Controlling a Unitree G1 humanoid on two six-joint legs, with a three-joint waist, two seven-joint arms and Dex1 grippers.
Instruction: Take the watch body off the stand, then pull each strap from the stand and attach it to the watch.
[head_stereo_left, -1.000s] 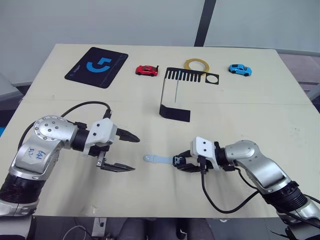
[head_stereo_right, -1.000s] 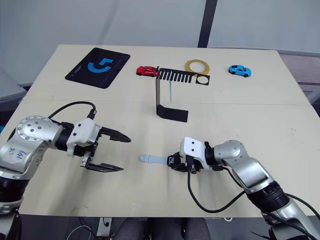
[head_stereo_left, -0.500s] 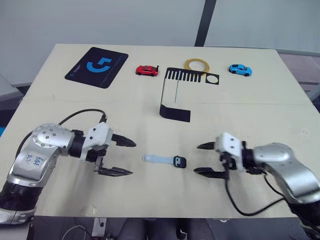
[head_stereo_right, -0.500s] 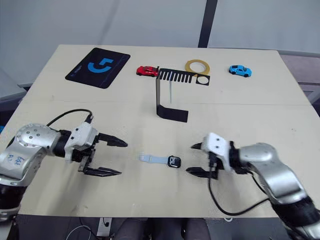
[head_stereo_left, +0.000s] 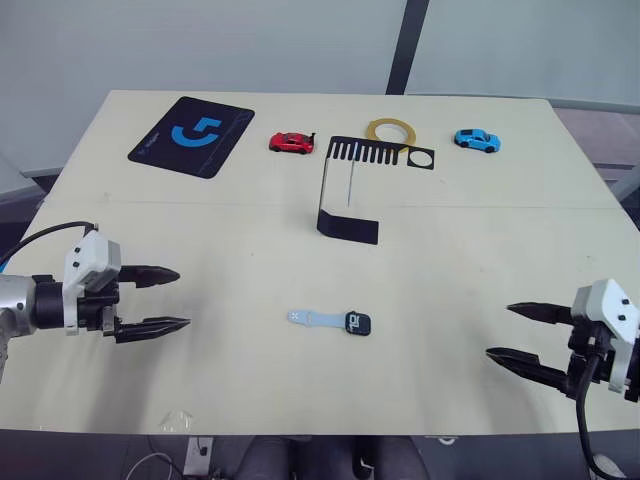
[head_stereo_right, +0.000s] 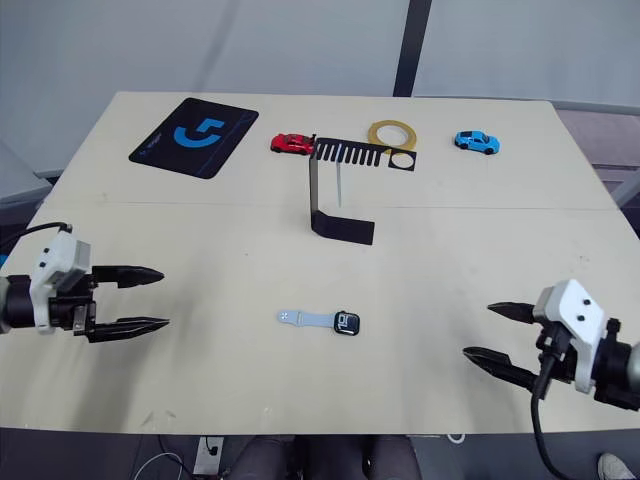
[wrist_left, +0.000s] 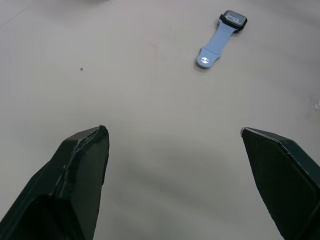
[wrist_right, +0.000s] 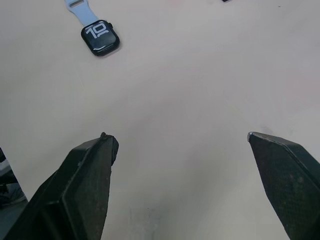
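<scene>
The watch body (head_stereo_left: 359, 323) lies flat on the table (head_stereo_left: 480, 260) at lower centre of the head view, with one strap (head_stereo_left: 316, 318) already joined to it and pointing left.

At the far left edge, low in the frame, the left claw (head_stereo_left: 166, 299) hovers with its fingers spread, holding nothing and well apart from the watch. At upper left lies a mouse pad (head_stereo_left: 191, 134), then a red car (head_stereo_left: 291, 143). At upper centre the stand (head_stereo_left: 349, 200) rises upright, and a second strap (head_stereo_left: 350, 187) hangs from its slotted top plate. A tape roll (head_stereo_left: 391, 130) sits behind it and a blue car (head_stereo_left: 476, 139) to its right.

At the lower right edge the right claw (head_stereo_left: 524, 334) is likewise spread and empty.

The body is off and one strap is on, so I judge the second strap is the step in hand: a claw must reach up to the stand, pinch that thin band and draw it out of its slot, likely while the other steadies the stand.
</scene>
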